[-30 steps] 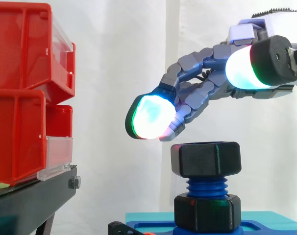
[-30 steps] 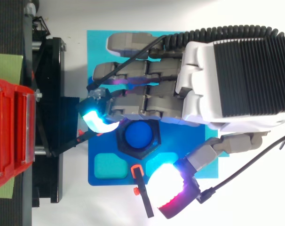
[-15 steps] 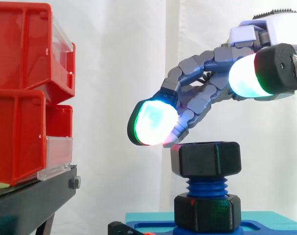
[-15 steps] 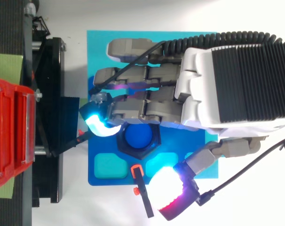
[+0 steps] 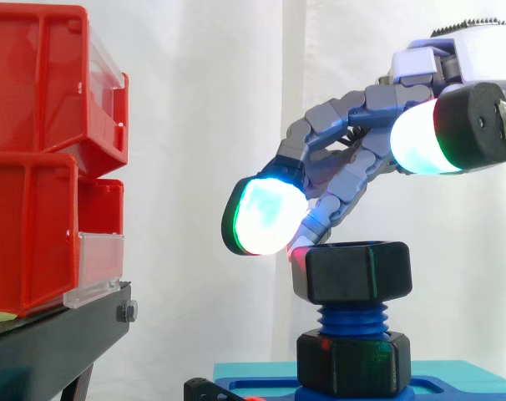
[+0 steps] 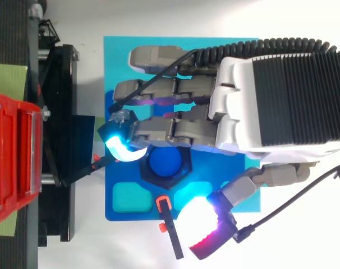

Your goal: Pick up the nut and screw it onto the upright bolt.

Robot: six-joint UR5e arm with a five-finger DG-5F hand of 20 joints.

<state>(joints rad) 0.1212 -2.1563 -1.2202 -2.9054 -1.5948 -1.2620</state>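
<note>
Hand [image 5: 353, 171] spread over nut [image 5: 359, 271], fingertip [image 5: 265, 215] nr its left edge.

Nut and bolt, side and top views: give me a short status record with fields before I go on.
nut: black, on the bolt's top end, bare threads below
bolt: blue, upright on the blue plate
hand: open, above the nut, holding nothing
contact: one fingertip near the nut's top edge; touching unclear
bins: red, on a black stand beside

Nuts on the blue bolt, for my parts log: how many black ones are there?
2. The upper nut sits at the top of the bolt, beneath the hand; the lower nut at its base. None seems hidden.
</note>
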